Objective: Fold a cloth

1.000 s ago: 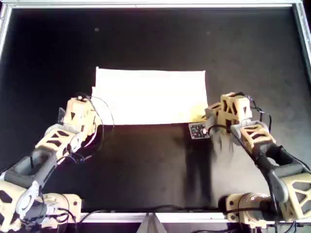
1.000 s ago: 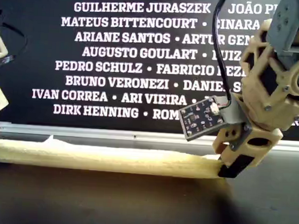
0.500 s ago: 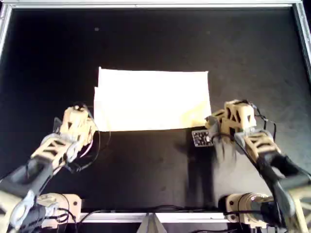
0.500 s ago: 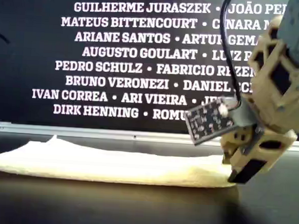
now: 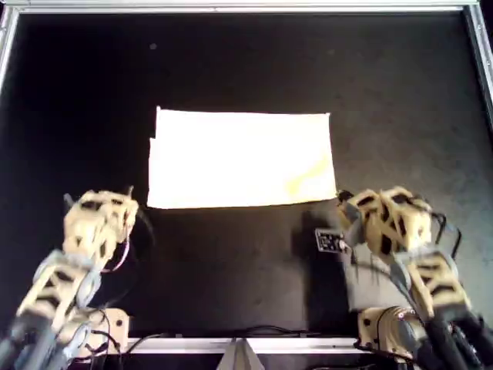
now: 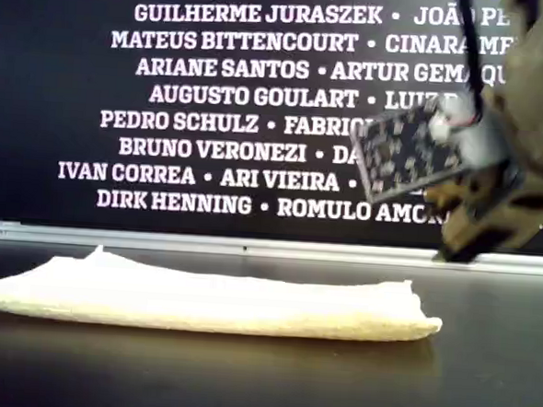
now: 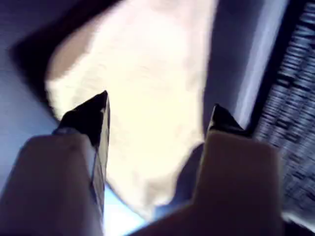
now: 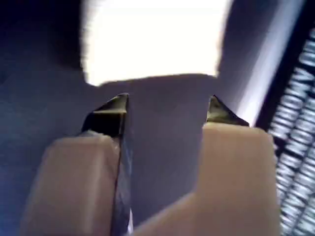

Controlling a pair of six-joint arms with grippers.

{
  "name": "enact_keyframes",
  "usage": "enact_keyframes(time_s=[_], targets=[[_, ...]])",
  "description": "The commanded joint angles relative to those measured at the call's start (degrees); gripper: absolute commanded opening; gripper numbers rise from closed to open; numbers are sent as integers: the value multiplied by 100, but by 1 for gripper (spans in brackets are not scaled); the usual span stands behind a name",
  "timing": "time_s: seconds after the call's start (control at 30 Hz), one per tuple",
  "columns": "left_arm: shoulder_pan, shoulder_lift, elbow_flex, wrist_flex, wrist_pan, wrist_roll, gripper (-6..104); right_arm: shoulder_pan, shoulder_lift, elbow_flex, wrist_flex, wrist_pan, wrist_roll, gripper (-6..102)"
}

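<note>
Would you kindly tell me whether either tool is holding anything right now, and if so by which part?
Nothing is held. The left tool and right tool are both open and empty; the cloth lies folded on the black surface, clear of them.

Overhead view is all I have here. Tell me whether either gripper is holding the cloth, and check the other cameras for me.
Observer: No. In the left wrist view the left gripper has its jaws apart with nothing between them; the cloth lies beyond the tips.
Operator: Now the right one.
Observer: The right gripper is open too, with only the black surface between its jaws.
Operator: Report how the cloth lies from the side.
Observer: In the exterior view it rests as a low doubled layer, with the rounded fold edge along the near long side.
Operator: Say whether an arm is touching it there.
Observer: No, the arm in that view hangs above the cloth, clear of it.
</note>
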Motion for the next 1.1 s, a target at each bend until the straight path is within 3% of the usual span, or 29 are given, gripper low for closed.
enact_keyframes(time_s=[0.0,0.2,0.47,0.5,0.6,0.8,1.07], targets=[[18,1705,193,-62,-35,26,71,-62,1635,229,-149,44,35,62],[18,2109,378,-70,-35,26,72,-53,3762,1230,-149,44,35,63],[18,2109,369,-70,-35,26,72,26,3604,1485,-158,-53,114,63],[18,2109,378,-70,-35,26,72,35,3612,1468,-158,-53,35,63],[18,2109,387,-70,-35,26,72,79,3533,1459,-158,-62,26,63],[18,2101,387,-70,-35,26,72,-62,3480,1450,-158,35,123,63],[18,2092,729,-70,-26,26,72,18,2812,1230,-158,18,26,63]])
